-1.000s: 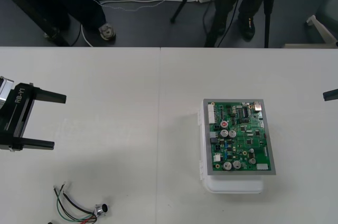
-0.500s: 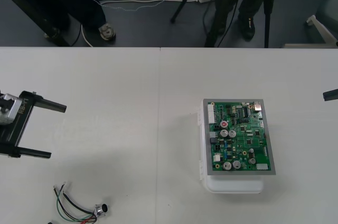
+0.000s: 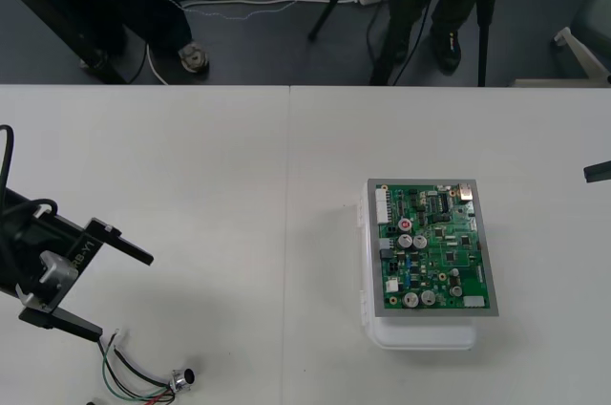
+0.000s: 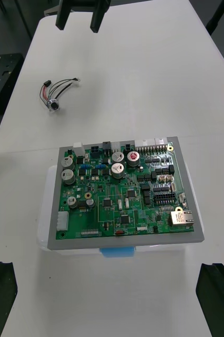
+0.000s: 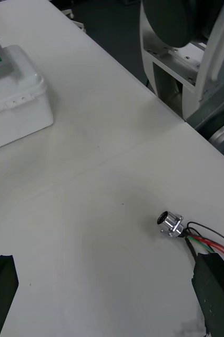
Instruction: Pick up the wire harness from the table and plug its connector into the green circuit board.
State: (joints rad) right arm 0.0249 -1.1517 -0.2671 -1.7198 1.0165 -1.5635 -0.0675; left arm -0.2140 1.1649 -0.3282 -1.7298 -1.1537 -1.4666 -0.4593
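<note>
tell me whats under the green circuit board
A white base sits under the green circuit board, showing past its near edge. The base's top is only partly covered by the board.

A plain light table has a thin seam running from its far edge toward the near side. Beyond that edge lies dark floor, strewn with loose white cables. A black tripod leg and a person's shoe stand there too.
</note>
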